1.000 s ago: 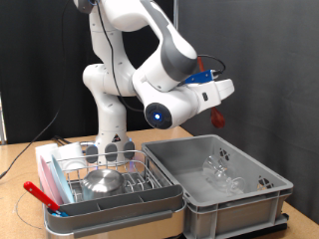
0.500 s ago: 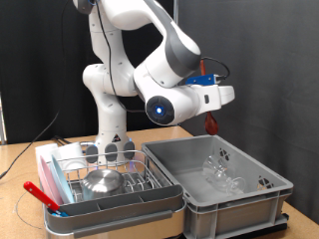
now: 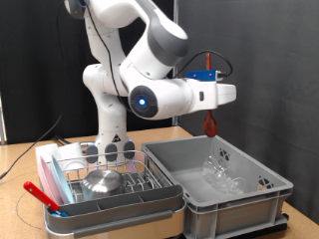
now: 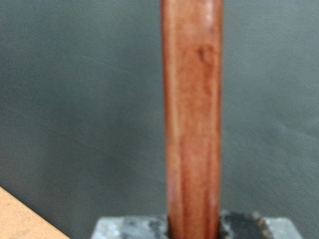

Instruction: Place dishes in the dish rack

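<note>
Exterior view: the pincer (image 3: 210, 112) is seen raised above the large grey bin (image 3: 224, 199), with a reddish-brown stick (image 3: 209, 123) hanging from it, while clear glass pieces (image 3: 223, 169) are seen inside that bin and a steel bowl (image 3: 101, 181) is seen resting in the dish rack (image 3: 110, 189) on the bench (image 3: 15, 169) at the exterior view's left. Wrist view: the reddish-brown stick (image 4: 191, 110) is shown close up, gripped upright near its middle against a dark background.
</note>
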Motion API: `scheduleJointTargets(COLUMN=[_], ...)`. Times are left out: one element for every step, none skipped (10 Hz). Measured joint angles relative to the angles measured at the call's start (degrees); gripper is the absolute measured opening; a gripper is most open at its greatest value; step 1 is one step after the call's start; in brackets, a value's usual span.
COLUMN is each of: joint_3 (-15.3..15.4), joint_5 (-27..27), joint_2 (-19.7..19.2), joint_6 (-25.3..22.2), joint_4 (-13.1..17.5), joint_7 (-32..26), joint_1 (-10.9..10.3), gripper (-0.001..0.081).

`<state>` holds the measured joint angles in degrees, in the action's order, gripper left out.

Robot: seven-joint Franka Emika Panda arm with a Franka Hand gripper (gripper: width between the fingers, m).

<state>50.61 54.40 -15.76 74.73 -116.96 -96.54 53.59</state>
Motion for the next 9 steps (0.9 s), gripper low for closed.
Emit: scheduleJointTargets(joint_3=[-0.9, -1.9, -2.9, -3.8, -4.8, -5.7, -6.3, -6.9, -7.3], joint_5=[-0.1, -0.3, -0.5, -0.8, -1.1, -1.6, -2.5, -3.3, -4.1], joint_2=[-1.0, -1.8, -2.7, -3.5, -4.5, -5.8, -7.3, -8.7, -10.0], joint_6=[0.2, 0.3, 0.4, 0.7, 0.7, 0.6, 0.1, -0.6, -1.3], joint_4=[1.5, 3.1, 4.8, 6.5, 8.4, 10.3, 12.3, 14.0, 15.4], joint_7=[1.1, 2.1, 3.0, 3.5, 4.2, 4.9, 5.6, 6.1, 6.2], joint_1=[0.1, 0.2, 0.2, 0.3, 0.4, 0.4, 0.4, 0.4, 0.4], gripper=[0.0087, 0.0087, 0.0087, 0.0087, 0.0087, 0.0087, 0.0087, 0.0087, 0.0087])
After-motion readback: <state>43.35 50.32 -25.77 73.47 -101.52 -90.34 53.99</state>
